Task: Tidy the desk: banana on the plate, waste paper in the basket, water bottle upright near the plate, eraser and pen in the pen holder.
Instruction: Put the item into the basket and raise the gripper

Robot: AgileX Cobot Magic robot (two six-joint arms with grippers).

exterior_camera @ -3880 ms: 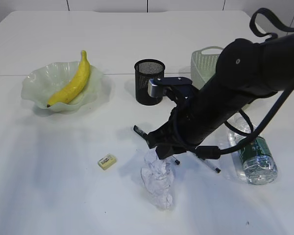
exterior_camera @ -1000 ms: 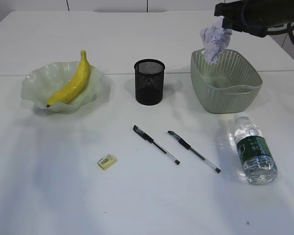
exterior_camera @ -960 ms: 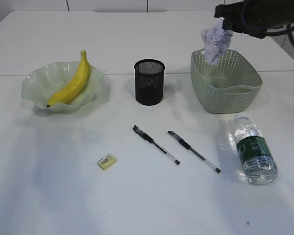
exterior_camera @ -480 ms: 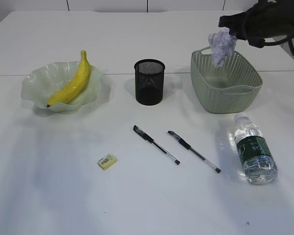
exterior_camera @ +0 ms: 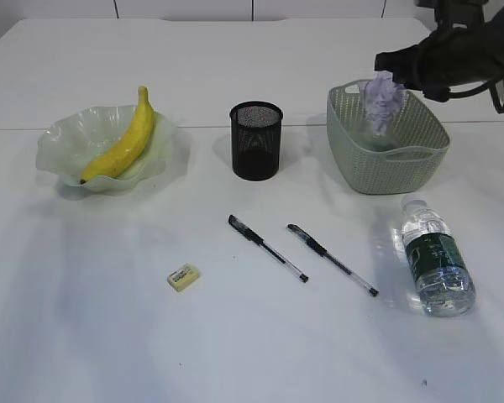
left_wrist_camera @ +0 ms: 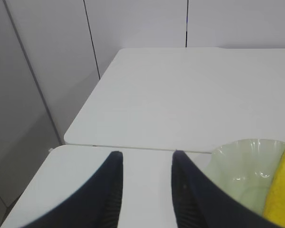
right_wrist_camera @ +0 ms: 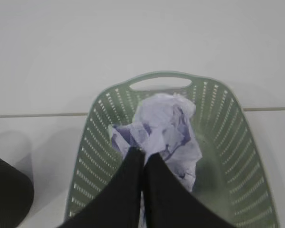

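Note:
My right gripper is shut on the crumpled waste paper and holds it over the inside of the green basket. The banana lies on the pale green plate. The black mesh pen holder stands at the middle. Two black pens and the yellow eraser lie on the table. The water bottle lies on its side at the right. My left gripper is open and empty above the table left of the plate.
The white table has a seam line running across behind the plate and basket. A second white table surface lies beyond the seam. A grey wall panel stands at the far left in the left wrist view.
My right gripper has moved right and down with the waste paper, from above the basket's back rim to lower over the basket's inside. Earlier it lifted the paper from the table.

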